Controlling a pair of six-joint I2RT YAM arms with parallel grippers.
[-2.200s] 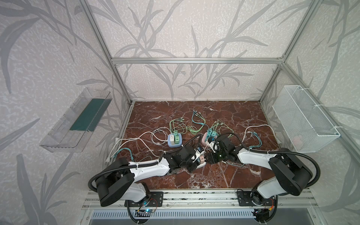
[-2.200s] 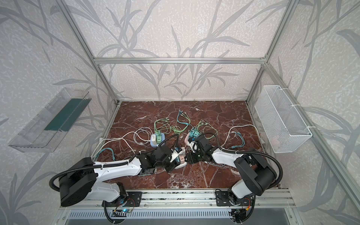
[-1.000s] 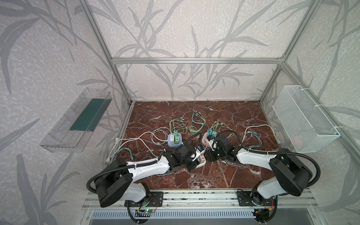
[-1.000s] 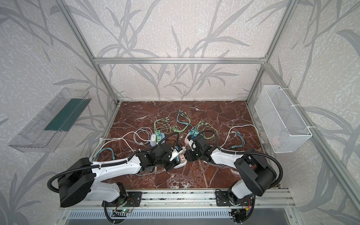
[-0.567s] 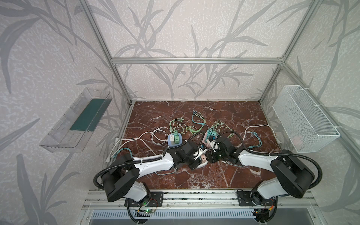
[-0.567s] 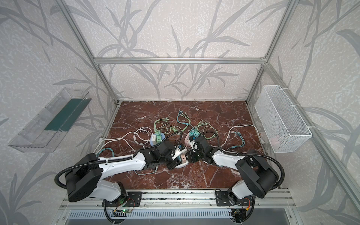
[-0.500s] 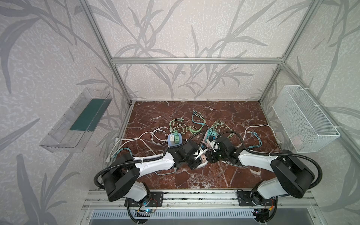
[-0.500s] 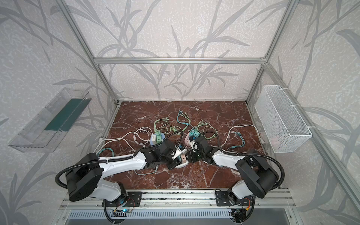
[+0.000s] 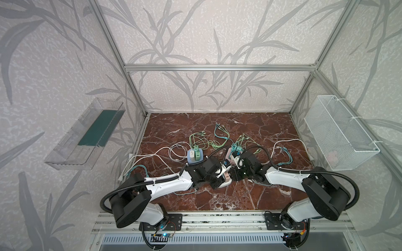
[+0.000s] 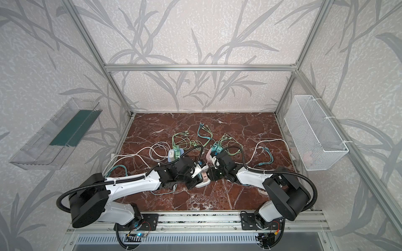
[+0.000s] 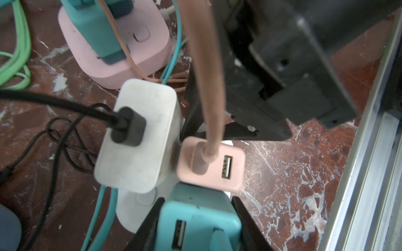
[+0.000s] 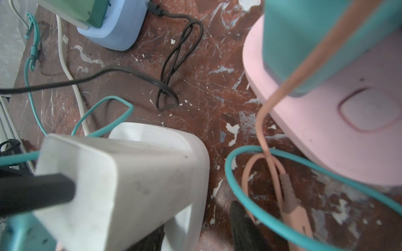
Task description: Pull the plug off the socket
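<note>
Both arms stretched low over bench, meeting mid-front. Left gripper clamped on teal plug in white socket. Right gripper straddling socket; grip unclear.

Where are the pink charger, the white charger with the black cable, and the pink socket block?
pink charger (image 11: 226,171), left wrist view, its top face beside the port
white charger (image 11: 150,104), left wrist view, its top face
pink socket block (image 11: 152,43), left wrist view, near its button
</note>
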